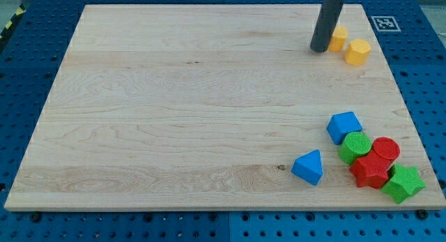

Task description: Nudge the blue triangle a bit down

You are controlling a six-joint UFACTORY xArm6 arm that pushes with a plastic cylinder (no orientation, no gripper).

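Rod's lower end, my tip, rested on the pale wooden board at the far right, just left of a small yellow plastic block and possibly touching it; contact not clear. No jaws to open or close here: only a straight dark rod, clamped on nothing. A second yellow block, six-sided, lay just right of the first.

Blue plastic triangle sat at the near right, well apart from my tip, with most of the board's depth between them. Stood slightly left of a tight cluster: a blue angular block, a green ribbed cylinder, a red cylinder, a red star-like block and a green star-like block, several of them touching.

Judged as barely begun: no contact with the triangle, no push lined up. Left to do: bring the tip across to the triangle's far side, then ease it a short way toward the near edge. Little board remained below it, so only a small shove seemed wise.
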